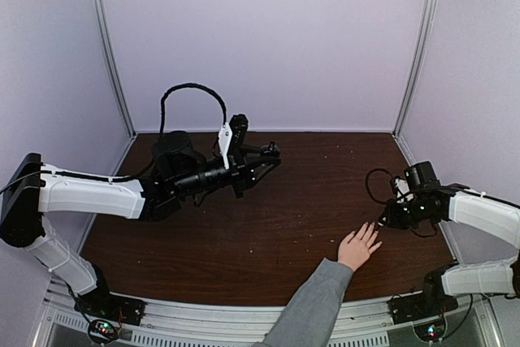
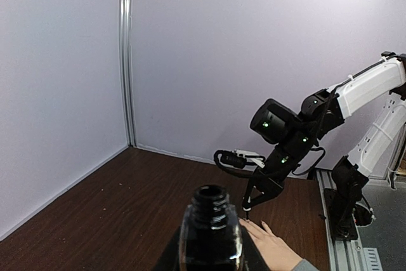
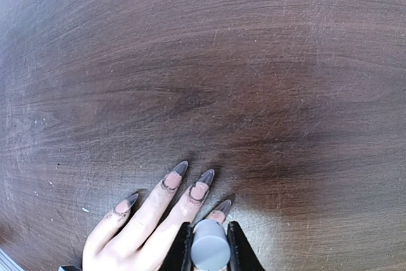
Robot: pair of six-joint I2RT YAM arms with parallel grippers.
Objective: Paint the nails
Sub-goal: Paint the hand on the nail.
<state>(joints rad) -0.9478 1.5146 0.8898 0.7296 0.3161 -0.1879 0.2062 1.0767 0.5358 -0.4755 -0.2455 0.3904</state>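
A light-skinned hand with a grey sleeve lies flat on the brown table, fingers spread. Its nails are long and pointed, pink with dark tips; three show beside the one under my tool. My right gripper is shut on a grey brush cap, held upright just above the fingertips; it also shows in the top view. My left gripper holds a dark open polish bottle above the table's middle.
Purple walls with metal posts enclose the table. The right arm leans over the hand in the left wrist view. Small crumbs dot the wood.
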